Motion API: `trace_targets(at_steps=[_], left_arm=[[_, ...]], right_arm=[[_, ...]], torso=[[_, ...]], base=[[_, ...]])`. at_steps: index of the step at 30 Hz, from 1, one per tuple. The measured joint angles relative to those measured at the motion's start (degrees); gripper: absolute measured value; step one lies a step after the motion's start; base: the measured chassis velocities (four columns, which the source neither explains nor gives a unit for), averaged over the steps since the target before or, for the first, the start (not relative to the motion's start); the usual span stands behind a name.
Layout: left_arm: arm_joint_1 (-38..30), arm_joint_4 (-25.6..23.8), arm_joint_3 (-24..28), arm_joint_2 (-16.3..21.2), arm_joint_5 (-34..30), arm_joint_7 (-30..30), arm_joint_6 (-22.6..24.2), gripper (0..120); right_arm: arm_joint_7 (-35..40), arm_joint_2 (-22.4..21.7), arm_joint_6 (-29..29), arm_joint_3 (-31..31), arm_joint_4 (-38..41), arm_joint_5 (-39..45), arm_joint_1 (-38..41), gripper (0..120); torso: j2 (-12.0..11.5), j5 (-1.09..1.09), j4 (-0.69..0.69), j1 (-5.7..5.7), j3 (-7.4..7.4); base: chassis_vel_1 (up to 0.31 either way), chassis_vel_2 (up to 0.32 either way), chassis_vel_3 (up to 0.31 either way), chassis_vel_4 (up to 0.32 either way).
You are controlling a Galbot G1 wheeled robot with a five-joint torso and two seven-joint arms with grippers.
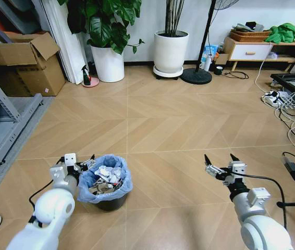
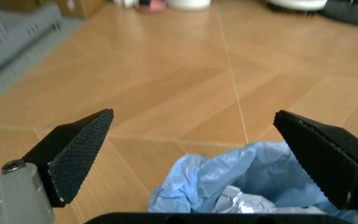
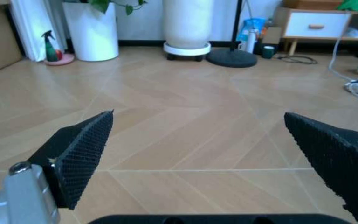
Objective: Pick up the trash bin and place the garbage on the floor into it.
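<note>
Both your grippers hang with fingers spread and empty: left gripper (image 1: 80,162) just beside the trash bin (image 1: 106,183), right gripper (image 1: 220,165) well apart. Garbage (image 1: 107,177) sits inside it; you've likely finished, floor (image 1: 163,120) looks litter-free.

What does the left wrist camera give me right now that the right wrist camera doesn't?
Left wrist view alone: the trash bin, its blue liner bunched just beyond the open left gripper, with white garbage inside, and a grey shelf at the side. Right wrist view alone: a drawer cabinet. Both: the wooden floor, the bottoms of two white plant pots, a fan base.
</note>
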Motion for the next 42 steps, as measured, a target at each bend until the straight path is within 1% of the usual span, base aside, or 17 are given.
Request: trace_targets(at_steps=[1, 3, 4, 6, 8, 9, 12, 15, 20, 25, 42], left_arm=[[2.17, -1.46, -0.48, -0.81, 2.25, 0.45, -2.0, 100], [2.82, -2.0, -0.63, -1.05, 2.95, 0.59, -2.54, 100], [5.05, -3.78, -1.09, -2.04, 5.19, 0.8, -3.99, 100], [7.54, -6.05, -1.46, -3.31, 7.85, 0.8, -5.12, 100], [9.48, -8.4, -1.5, -4.51, 9.71, 0.49, -5.57, 100], [9.48, -8.4, -1.5, -4.51, 9.71, 0.49, -5.57, 100], [11.88, -12.57, -0.87, -6.19, 11.42, -0.27, -5.7, 100], [12.69, -14.01, -0.6, -6.51, 13.21, -0.5, -5.78, 100], [13.98, -16.04, -0.18, -7.56, 15.37, -0.57, -6.23, 100], [14.6, -17.38, 1.05, -8.6, 15.3, -0.51, -6.28, 100], [14.52, -17.38, 1.18, -8.6, 14.9, -0.44, -5.98, 100]], right_arm=[[-0.02, 0.53, -0.19, 0.73, 1.43, -0.09, -1.36, 100], [-0.02, 0.71, -0.22, 0.94, 1.88, -0.15, -1.81, 100], [-0.1, 1.37, -0.26, 1.68, 3.36, -0.69, -3.32, 100], [-0.48, 2.38, -0.23, 2.41, 5.1, -1.71, -5.12, 100], [-0.81, 3.4, 0.13, 2.6, 6.66, -2.6, -6.73, 100], [-0.81, 3.4, 0.13, 2.6, 6.66, -2.6, -6.73, 100], [-1.14, 5.15, 1.56, 1.62, 9.42, -4.8, -9.43, 100], [-1.14, 6.01, 1.8, 1.3, 10.95, -5.77, -10.43, 100], [-0.77, 7.02, 1.97, 1.39, 14.04, -7.07, -11.34, 100], [0.23, 7.41, 1.78, 1.06, 16.05, -8.14, -11.58, 100], [0.4, 7.37, 1.58, 0.94, 16.11, -8.22, -11.51, 100]], torso=[[0.0, -0.01, 0.01, 0.0, 0.0], [0.0, -0.02, 0.0, 0.0, 0.0], [0.0, -0.01, 0.0, -0.01, -0.01], [0.0, -0.01, 0.0, -0.01, -0.01], [0.0, -0.01, 0.0, -0.01, -0.01], [0.0, -0.01, 0.0, -0.01, -0.01], [0.0, -0.01, 0.0, -0.01, -0.01], [0.0, -0.01, 0.0, -0.01, -0.01], [0.0, -0.01, 0.0, -0.01, 0.0], [0.0, -0.01, 0.0, 0.0, 0.0], [0.0, -0.01, 0.0, 0.0, 0.0]], base=[[0.0, 0.0, 0.0, 0.0], [0.0, 0.0, 0.0, 0.0], [0.0, 0.0, 0.0, 0.0], [0.0, 0.0, 0.0, 0.0], [0.0, 0.0, 0.0, 0.0], [0.0, 0.0, 0.0, 0.0], [0.0, 0.0, 0.0, 0.0], [0.0, 0.0, 0.0, 0.0], [0.0, 0.0, 0.0, 0.0], [0.0, 0.0, 0.0, 0.0], [0.0, 0.0, 0.0, 0.0]])
